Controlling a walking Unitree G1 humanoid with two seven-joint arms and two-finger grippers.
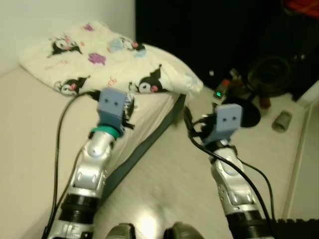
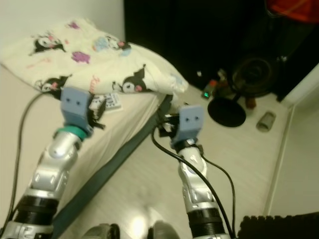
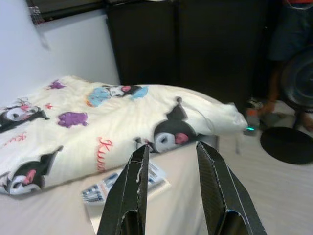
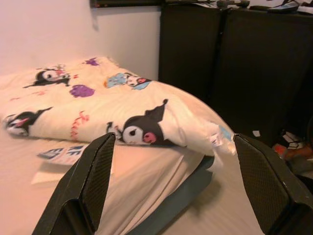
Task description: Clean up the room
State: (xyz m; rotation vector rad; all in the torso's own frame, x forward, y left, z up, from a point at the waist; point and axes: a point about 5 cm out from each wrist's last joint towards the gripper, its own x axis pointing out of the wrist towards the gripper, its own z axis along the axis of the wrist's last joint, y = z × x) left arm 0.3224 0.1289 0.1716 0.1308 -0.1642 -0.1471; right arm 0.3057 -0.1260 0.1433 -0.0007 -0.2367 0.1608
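On the bed [image 1: 30, 129], against the wall: a cartoon-print pillow [image 3: 98, 112], with a printed packet [image 3: 124, 183] lying flat on the sheet just beside its near edge, presumably dropped there and due for removal. Left pincer [image 3: 171, 156] raised over the bed edge and pointing level out over the packet; fingers [image 3: 132, 191] parted narrowly, holding nothing, touching nothing, apparently set for a thin flat item. Right pincer [image 4: 176, 186] held off the bed corner, over the floor [image 1: 174, 174]; fingers spread wide, empty, apparently on standby. Beyond the bed, on the floor by the dark cabinet [image 4: 234, 63]: a round black fan base [image 2: 227, 112], a small can [image 1: 281, 121] on its side, and further small clutter, too blurred to identify. Tidying judged barely begun; packet the likely first pick.
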